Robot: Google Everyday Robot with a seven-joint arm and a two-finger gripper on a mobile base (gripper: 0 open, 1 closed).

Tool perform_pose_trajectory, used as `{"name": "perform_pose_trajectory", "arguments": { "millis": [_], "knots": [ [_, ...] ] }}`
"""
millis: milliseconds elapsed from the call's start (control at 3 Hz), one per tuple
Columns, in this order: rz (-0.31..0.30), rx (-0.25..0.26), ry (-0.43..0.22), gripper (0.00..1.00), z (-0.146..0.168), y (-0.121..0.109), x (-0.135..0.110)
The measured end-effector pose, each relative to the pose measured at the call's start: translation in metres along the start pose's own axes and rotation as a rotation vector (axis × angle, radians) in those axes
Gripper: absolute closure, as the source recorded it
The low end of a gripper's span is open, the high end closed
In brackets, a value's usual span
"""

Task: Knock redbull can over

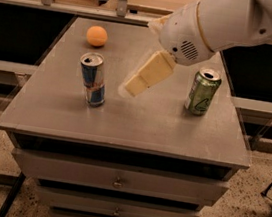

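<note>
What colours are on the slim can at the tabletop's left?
Slim metal redbull can: blue and silver, red marking, camera view. Cream pincer hangs beside it, apart.

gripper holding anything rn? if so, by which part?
Nothing. The gripper is over the table, between the redbull can and the green can, touching neither.
</note>
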State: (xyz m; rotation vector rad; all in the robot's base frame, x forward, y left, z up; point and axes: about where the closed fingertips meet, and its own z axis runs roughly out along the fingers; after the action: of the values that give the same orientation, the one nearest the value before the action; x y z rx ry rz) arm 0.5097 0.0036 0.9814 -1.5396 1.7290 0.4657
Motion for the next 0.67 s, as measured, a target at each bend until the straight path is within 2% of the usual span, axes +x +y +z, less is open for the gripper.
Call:
{"name": "perform_pose_trajectory", "arguments": {
  "millis": [333,667],
  "knots": [
    [-0.002,0.002,-0.012,0.00,0.0038,0.0011,-0.0047],
    [0.004,0.029,0.011,0.00,0.0061,0.0007,-0.0059]
  ]
}}
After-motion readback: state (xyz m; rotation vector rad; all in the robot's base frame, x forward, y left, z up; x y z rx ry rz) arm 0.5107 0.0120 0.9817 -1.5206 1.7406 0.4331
